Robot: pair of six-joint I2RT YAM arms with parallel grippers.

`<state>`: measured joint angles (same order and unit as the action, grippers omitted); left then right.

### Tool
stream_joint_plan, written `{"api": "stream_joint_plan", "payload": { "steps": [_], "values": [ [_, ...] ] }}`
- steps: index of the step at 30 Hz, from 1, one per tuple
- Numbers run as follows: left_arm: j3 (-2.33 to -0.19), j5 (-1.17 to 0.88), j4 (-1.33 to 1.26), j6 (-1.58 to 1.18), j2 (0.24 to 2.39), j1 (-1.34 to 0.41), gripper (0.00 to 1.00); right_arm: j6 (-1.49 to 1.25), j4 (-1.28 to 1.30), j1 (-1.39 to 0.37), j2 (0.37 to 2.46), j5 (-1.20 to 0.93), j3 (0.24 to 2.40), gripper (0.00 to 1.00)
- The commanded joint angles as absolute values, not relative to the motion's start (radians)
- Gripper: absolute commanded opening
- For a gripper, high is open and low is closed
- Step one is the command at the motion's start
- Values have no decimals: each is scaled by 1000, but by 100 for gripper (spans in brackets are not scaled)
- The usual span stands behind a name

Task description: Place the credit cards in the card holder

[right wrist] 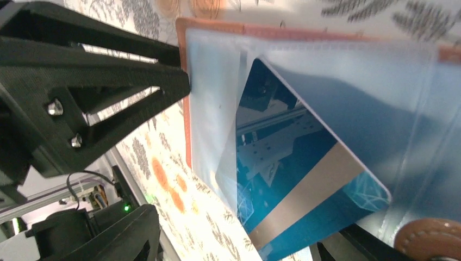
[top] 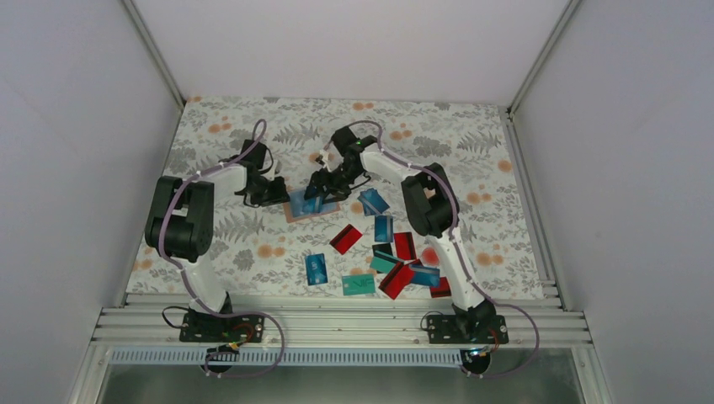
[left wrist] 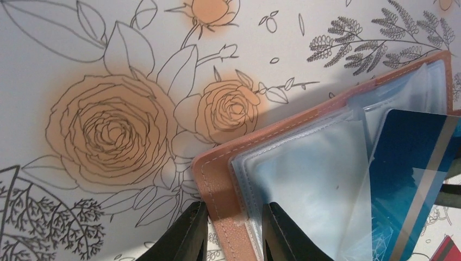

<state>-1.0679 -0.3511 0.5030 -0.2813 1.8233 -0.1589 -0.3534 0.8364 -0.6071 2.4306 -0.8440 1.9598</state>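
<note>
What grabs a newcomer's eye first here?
Mid-table, the left gripper is part open at the edge of an open tan leather-like card holder, while the right gripper stands open beside a glossy blue card with a silver stripe lying partly inside a clear sleeve. Loose red, blue and teal cards lie scattered near the right arm.

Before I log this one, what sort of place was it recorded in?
Probably a lab robot cell: plain white walls enclose a floral-covered table, a left arm and right arm stand on aluminium rails at its near edge, and credit cards lie scattered.
</note>
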Motion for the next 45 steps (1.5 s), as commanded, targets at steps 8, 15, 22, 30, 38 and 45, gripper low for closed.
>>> {"api": "stream_joint_plan", "payload": {
  "steps": [8,15,22,30,38,45],
  "values": [
    [-1099,-351,491,-310,1880,-183,26,-320,991,-620,2575,-662,2143,65],
    [-1106,-357,487,-310,1892,-185,26,-308,991,-627,2601,-634,2198,65],
    [-1126,-366,489,-305,1900,-190,26,-276,988,-652,2641,-644,2256,65],
    [-1134,-371,488,-300,1905,-192,26,-231,1007,-686,2629,-606,2214,63],
    [-1161,-342,523,-305,1867,-192,25,-225,982,-689,2604,-591,2168,63],
    [-1249,-322,563,-365,1873,-191,30,-244,942,-673,2583,-631,2161,65]
  ]
}}
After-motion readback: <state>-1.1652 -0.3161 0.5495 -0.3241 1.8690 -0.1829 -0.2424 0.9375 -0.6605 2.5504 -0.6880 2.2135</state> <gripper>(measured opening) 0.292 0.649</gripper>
